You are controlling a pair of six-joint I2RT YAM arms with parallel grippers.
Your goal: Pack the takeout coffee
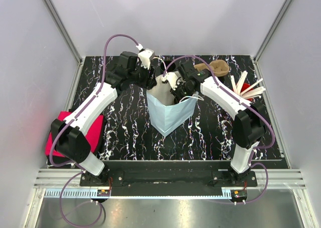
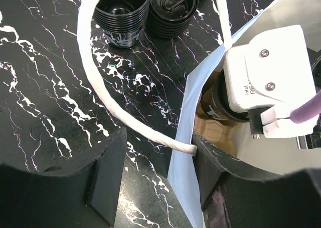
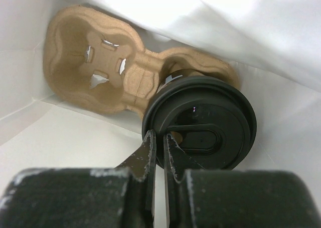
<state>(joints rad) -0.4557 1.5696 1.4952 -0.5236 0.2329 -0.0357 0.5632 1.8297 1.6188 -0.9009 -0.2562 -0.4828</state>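
Right claw [image 3: 159,138]: clenched on rim of coffee cup [image 3: 200,120], seated in cardboard carrier [image 3: 85,62] inside bag [image 1: 170,115]. Left claw [image 2: 159,143]: parted, straddling bag edge. Step judged cup placement; next calls for release, then a straight lift out.

The right gripper [image 3: 159,140] and its camera [image 2: 266,72] fill the mouth of the bag [image 1: 168,115]; inside, the well of the carrier [image 3: 70,52] beside the cup [image 3: 210,118] stands free.

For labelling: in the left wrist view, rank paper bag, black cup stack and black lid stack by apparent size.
1. paper bag: largest, though nearest the camera.
2. black cup stack and black lid stack look about alike; I won't rank them.
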